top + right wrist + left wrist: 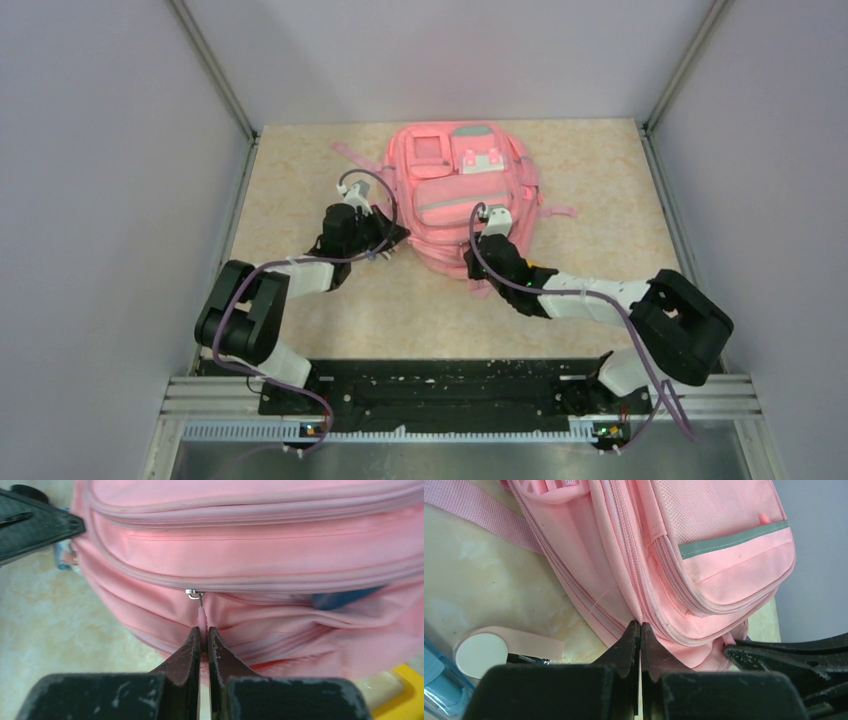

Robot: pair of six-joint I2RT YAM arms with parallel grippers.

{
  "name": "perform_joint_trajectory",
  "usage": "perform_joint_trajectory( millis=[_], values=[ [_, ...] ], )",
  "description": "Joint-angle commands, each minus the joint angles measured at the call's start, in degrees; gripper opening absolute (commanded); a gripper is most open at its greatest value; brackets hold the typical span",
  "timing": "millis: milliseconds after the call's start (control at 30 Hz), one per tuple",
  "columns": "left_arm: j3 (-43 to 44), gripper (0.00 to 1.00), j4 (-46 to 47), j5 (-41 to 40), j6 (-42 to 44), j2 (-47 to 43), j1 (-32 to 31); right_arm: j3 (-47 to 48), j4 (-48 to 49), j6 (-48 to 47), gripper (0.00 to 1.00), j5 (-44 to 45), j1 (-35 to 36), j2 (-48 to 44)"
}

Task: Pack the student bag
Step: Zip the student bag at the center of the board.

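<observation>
**Surroundings.** Around the student bag (pixel 460 200), on the beige desk (pixel 620 190):
- pale pink gadget with a round cream face (pixel 489 647), just beside the bag's left flank
- clear blue case (pixel 436 682) next to the gadget, cut off by the frame corner
- yellow thing (pixel 402 682) low at the right, near the bag's underside
- pink strap (pixel 469 505) trailing over the desk from the far left corner

Crowding the near end of the bag: both arms, one at each near corner.

**Bag.** Lies flat at the far middle of the desk, front pockets up, mint trim showing. Long axis running away from the arm bases, skewed slightly (top end versus bottom end: cannot tell).

**Left claw** (pixel 640 630). Closed, tips pushed against the zip track low on the bag's side. Fabric pinched or not: cannot tell.

**Right claw** (pixel 202 635). Closed on the pink zip pull (pixel 201 615), hanging from a metal slider (pixel 195 594).

**View by view.**
- Top view only: whole outline of the bag, straps on both sides, pocket layout.
- Left wrist only: gadget and blue case, not made out from above.
- Right wrist only: a gap along the zip right of the slider, something blue (pixel 345 597) inside it. Also the left claw, as a black wedge at upper left.
</observation>
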Motion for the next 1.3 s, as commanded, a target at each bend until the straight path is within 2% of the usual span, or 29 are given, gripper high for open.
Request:
perform_joint_trajectory(
  millis=[0, 200, 467, 633, 667, 700, 767, 833, 967, 1100, 1167, 1267],
  values=[
    [3.2, 0.00, 1.6, -6.4, 3.1, -1.2, 2.1, -3.4, -8.4, -2.0, 0.00, 6.7, -5.2, -3.1],
    [4.8, 0.00, -0.2, -7.0, 5.1, -0.8, 2.5, -4.9, -6.4, -3.8, 0.00, 6.9, -11.4, -4.8],
    [6.8, 0.00, -3.7, -8.2, 9.0, -0.6, 2.6, -4.0, -3.0, -5.2, 0.00, 4.7, -16.1, -3.4],
    [7.6, 0.01, -6.5, -6.5, 13.5, -1.7, 2.5, -3.2, -0.8, -9.3, 0.00, -5.9, -16.6, -6.8],
    [7.8, 0.07, -7.2, -5.5, 14.8, -2.0, 2.5, -2.4, -2.7, -9.5, 0.07, -7.3, -16.6, -7.7],
    [7.9, 0.17, -8.0, -4.6, 16.1, -2.5, 2.5, -1.5, -4.7, -9.5, 0.20, -7.7, -16.6, -8.6],
    [8.1, 0.41, -9.5, -3.5, 18.9, -3.8, 2.3, 0.2, -9.0, -9.6, 0.53, -7.6, -16.7, -10.5],
    [8.7, 0.53, -11.8, -3.3, 21.8, -5.8, 1.9, 1.2, -12.5, -9.4, 0.69, -7.6, -17.1, -12.8],
    [10.7, 0.64, -16.2, -6.7, 28.9, -9.0, -1.5, 0.8, -15.7, -6.1, 0.81, -10.1, -19.4, -16.5],
    [13.6, 0.67, -16.8, -9.8, 33.2, -9.1, -6.8, -3.0, -11.6, 0.3, 0.84, -14.8, -24.1, -20.2],
    [16.0, 0.69, -16.9, -10.8, 31.4, -7.2, -8.5, -5.3, -7.1, 4.5, 0.84, -19.5, -27.5, -21.5],
    [20.1, 0.69, -17.5, -14.1, 24.0, -2.8, -8.6, -7.6, 0.2, 10.6, 0.84, -25.3, -31.3, -20.8]
  ],
)
